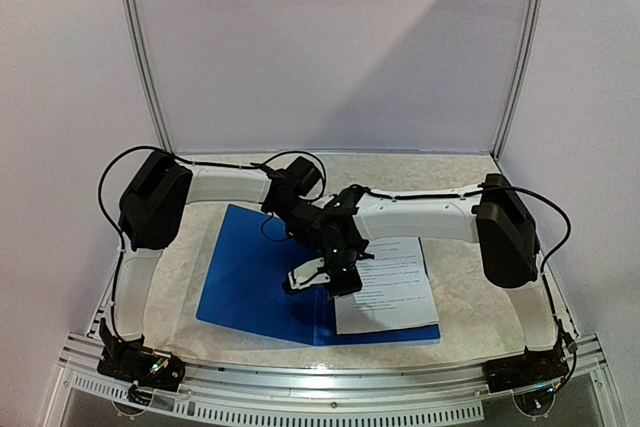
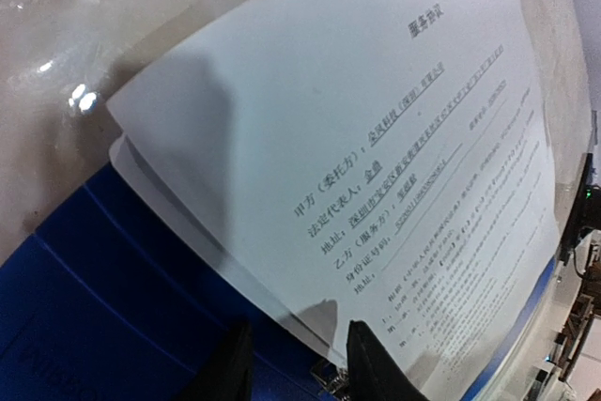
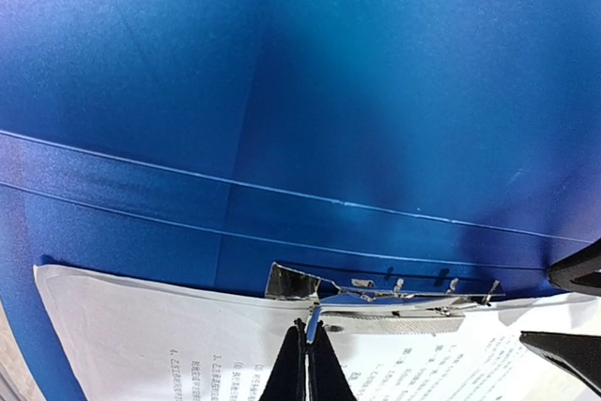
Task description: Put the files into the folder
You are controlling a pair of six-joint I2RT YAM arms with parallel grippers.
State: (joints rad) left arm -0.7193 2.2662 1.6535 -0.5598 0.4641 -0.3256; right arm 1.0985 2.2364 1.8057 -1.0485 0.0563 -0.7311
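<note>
The blue folder lies open and flat on the table. The files, white printed sheets, rest on its right half with their left edge at the spine. In the right wrist view my right gripper is shut on the thin lever of the metal spine clip, at the files' edge. In the left wrist view my left gripper stands open just over the files' edge and the clip, nothing pinched. Both grippers meet over the spine, the left gripper just behind the right gripper.
The two forearms reach in from opposite sides above the folder's back edge. Pale marbled tabletop surrounds the folder. White booth walls with metal posts close off the back and sides, and a metal rail runs along the near edge.
</note>
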